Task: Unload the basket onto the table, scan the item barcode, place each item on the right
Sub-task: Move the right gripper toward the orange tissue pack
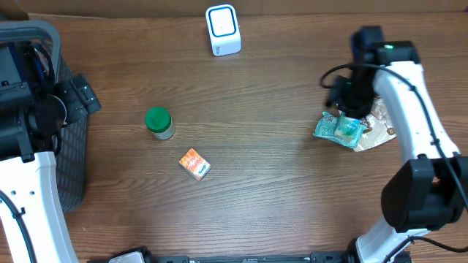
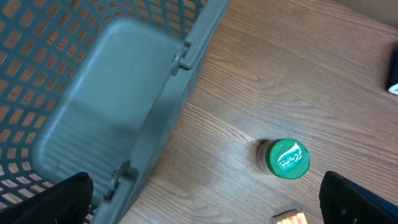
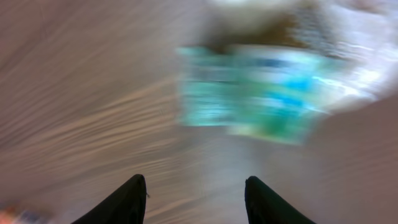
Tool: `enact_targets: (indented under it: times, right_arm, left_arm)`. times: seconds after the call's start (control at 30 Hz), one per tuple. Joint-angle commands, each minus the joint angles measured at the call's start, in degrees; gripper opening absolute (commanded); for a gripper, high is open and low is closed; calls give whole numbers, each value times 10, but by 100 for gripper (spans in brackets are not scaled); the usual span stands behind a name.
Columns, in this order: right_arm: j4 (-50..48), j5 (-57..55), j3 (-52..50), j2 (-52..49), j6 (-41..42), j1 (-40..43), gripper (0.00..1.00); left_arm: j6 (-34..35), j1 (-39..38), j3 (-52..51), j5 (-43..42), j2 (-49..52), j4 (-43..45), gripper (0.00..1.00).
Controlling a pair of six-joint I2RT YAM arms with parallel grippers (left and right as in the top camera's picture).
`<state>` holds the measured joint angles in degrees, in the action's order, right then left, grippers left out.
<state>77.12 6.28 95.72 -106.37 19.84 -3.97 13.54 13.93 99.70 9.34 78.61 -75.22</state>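
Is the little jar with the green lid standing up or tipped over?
Standing up. The jar shows its round green lid facing straight up in both views from above, with its side barely showing.

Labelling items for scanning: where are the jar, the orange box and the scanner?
jar [image 1: 159,120], overhead view, green lid.
orange box [image 1: 194,164], overhead view, top face.
scanner [image 1: 222,29], overhead view, front face.

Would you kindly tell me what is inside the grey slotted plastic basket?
The grey slotted plastic basket shows only a bare floor; its remainder is hidden beneath the left arm.
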Motion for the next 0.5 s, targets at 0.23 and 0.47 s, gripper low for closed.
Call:
enact_targets:
  times: [0.23, 0.47]
  right_arm:
    - [-221, 193, -41, -9, 5, -227, 49]
    - [-378, 150, -69, -55, 75, -354, 47]
  left_arm:
    - [6, 3, 6, -2, -2, 1, 99]
    - [6, 3, 6, -2, -2, 1, 100]
